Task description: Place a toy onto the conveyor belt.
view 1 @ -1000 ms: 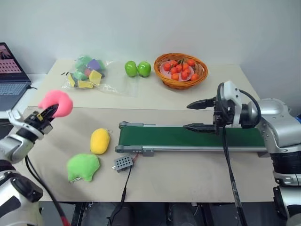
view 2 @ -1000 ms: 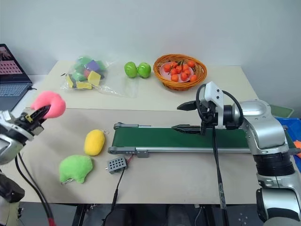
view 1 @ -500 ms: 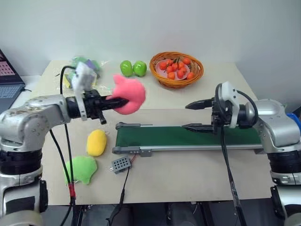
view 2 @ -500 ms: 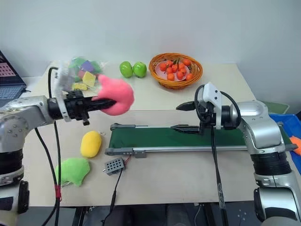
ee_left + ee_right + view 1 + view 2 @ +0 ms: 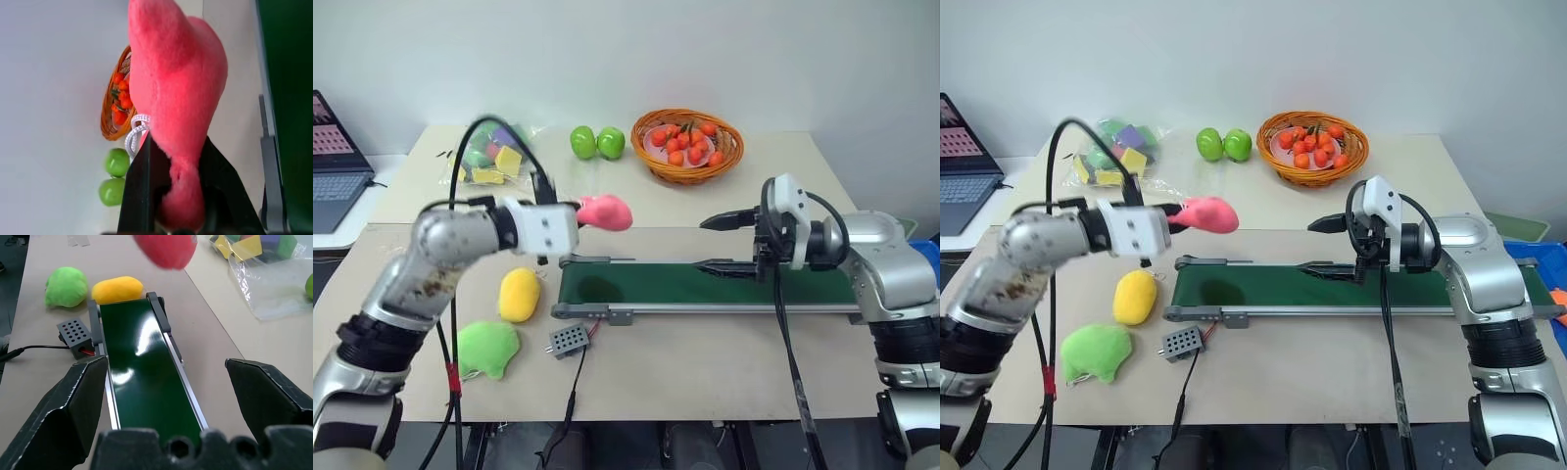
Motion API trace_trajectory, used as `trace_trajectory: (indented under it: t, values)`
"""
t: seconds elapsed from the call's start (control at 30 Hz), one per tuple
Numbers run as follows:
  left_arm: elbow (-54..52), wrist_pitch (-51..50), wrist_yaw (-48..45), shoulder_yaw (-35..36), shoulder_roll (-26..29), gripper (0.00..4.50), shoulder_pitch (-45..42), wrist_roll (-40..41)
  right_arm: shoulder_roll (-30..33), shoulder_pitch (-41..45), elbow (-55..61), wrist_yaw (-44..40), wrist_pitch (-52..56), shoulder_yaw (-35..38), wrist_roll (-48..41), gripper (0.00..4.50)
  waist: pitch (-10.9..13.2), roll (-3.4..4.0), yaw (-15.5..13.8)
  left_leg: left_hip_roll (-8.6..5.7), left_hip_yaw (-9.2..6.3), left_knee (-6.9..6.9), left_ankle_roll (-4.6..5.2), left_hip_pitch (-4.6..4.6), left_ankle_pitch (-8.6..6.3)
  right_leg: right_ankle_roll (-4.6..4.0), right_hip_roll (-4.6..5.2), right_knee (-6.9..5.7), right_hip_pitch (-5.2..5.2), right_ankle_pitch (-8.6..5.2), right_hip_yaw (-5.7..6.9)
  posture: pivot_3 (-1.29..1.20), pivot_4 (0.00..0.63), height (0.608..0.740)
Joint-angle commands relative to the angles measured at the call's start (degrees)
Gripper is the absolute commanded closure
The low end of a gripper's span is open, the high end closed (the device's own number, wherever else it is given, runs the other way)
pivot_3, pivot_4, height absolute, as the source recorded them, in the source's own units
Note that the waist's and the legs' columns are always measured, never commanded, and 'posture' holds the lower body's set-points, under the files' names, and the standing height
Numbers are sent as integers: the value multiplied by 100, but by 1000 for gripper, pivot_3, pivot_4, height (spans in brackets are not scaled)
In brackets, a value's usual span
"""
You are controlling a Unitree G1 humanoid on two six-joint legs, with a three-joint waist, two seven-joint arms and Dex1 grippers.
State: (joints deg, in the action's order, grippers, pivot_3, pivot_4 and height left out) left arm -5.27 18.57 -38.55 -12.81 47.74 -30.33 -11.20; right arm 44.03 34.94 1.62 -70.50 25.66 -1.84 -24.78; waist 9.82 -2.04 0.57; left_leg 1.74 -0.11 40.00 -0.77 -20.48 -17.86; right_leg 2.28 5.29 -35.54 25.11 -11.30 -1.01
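Left eye view: the toy (image 5: 605,212) is held in the air, clamped at one narrow end between the two black fingers of the left claw (image 5: 570,214). It is seen just beyond the near end of the conveyor belt (image 5: 705,284) and a little behind its back rail, not yet over the green surface. From the claw the toy extends toward the robot's right, so its long axis lies roughly level and along the direction of the belt. A short carry to the right and toward the robot is judged to be needed before it can be released. The left arm is clearly the nearer one, since the toy is already gripped by it.

The right claw (image 5: 732,242) is held above the middle of the belt with its fingers wide apart and nothing between them.

The toy is bright pink, fuzzy and rounded, and a small white loop (image 5: 136,134) is seen at the pinched end in the left wrist view. On the bench (image 5: 705,372), the yellow plush (image 5: 520,294) and the green plush (image 5: 485,349) lie beside the belt's end.
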Motion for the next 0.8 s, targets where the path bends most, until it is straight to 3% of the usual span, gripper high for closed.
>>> trace_trajectory:
  t: [0.03,0.2,0.37,0.8]
  values:
    - [403,1462,1070,138,-67,4201,373,-918,11,61,116,38,-133,125,-13,0,0,0,-2,1,-1,2,1,-3,0,0,0,0,0,0,2,0,150,738]
    - [877,2692,2491,242,-108,4201,706,-2232,48,-20,185,59,-117,176,-39,0,0,2,-4,3,1,3,8,-1,-5,1,1,-17,2,0,3,0,150,738]
    - [1470,3007,3333,96,-198,4201,743,-3029,84,-68,261,88,-78,219,-73,0,0,2,-30,2,3,3,8,3,-5,1,3,-21,-1,0,5,0,150,738]
    - [2737,3349,3962,-623,-685,4201,-173,-3766,153,-109,342,152,-34,280,-90,0,-1,3,-77,2,4,3,8,3,-5,3,1,-31,-4,2,9,0,150,738]
